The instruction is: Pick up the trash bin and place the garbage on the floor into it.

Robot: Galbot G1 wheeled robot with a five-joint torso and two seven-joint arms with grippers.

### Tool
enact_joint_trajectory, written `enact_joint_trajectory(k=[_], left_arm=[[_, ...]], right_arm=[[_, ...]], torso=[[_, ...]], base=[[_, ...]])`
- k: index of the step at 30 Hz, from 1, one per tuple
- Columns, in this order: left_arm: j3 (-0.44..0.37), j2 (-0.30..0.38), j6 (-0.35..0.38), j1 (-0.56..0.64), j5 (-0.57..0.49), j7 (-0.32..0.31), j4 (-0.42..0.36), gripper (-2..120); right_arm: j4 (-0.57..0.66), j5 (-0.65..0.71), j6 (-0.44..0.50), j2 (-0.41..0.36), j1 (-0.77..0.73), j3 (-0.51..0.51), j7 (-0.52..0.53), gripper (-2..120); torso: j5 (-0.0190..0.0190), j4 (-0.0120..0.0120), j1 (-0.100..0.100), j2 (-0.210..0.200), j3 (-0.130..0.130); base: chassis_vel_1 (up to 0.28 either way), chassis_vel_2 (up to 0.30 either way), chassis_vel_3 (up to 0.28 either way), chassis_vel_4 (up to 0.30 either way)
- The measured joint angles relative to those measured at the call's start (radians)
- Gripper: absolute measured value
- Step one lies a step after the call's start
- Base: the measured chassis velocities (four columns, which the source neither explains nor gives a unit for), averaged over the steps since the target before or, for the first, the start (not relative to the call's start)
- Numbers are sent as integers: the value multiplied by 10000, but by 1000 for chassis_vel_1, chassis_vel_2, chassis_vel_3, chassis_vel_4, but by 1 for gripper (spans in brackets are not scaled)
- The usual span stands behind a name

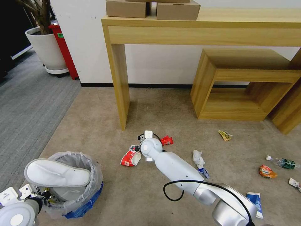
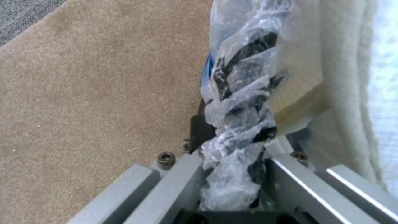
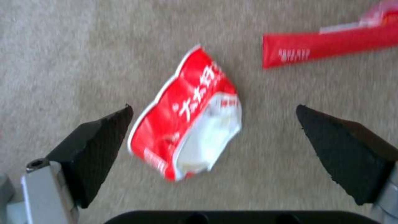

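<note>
The blue trash bin point(image 1: 82, 191) with its clear bag liner is at the lower left of the head view, and a white slipper point(image 1: 58, 174) lies across its mouth. My left gripper point(image 1: 40, 192) is shut on the bin's bagged rim point(image 2: 238, 124), with the slipper point(image 2: 356, 93) pressed beside it. My right arm reaches forward over the beige floor point(image 1: 94, 125). Its gripper point(image 3: 213, 107) hangs open just above a crumpled red-white wrapper point(image 3: 186, 118), one fingertip on each side of it and not touching it. A second red wrapper point(image 3: 327, 45) lies just beyond.
More garbage is scattered to the right: a white tissue point(image 1: 198, 158), a yellow wrapper point(image 1: 225, 135), a small bottle point(image 1: 283, 163), an orange wrapper point(image 1: 267, 171), a blue-white wrapper point(image 1: 255, 201). A wooden table leg point(image 1: 120, 88) and a low shelf point(image 1: 244, 84) stand ahead. Grey carpet point(image 1: 28, 106) lies left.
</note>
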Motion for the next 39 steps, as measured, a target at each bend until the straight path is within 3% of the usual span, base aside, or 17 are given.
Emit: enact_joint_trajectory(k=[3,6,14,23,39], left_arm=[[114,73,0,-66,15,28,33,0],[134,95,0,-69,15,36,36,0],[187,86,0,-115,62,100,152,0],[206,77,-10,-112,149,210,238,0],[305,-52,-18,-59,343,292,129,0]], right_arm=[[-703,-1096,898,82,-101,-58,-1105,100],[-1099,-1241,984,326,-139,-62,-1231,100],[-1719,-1372,968,931,-233,-52,-1189,100],[-2303,-1661,976,952,-345,80,-871,100],[-2665,-1948,1330,935,-569,113,-1455,100]], torso=[[-1,-5,0,0,0],[0,-4,0,0,0],[2,2,0,0,0],[1,-2,-1,0,0],[0,-2,0,0,0]], base=[[0,0,0,0],[0,0,0,0],[0,0,0,0],[0,0,0,0],[0,0,0,0]])
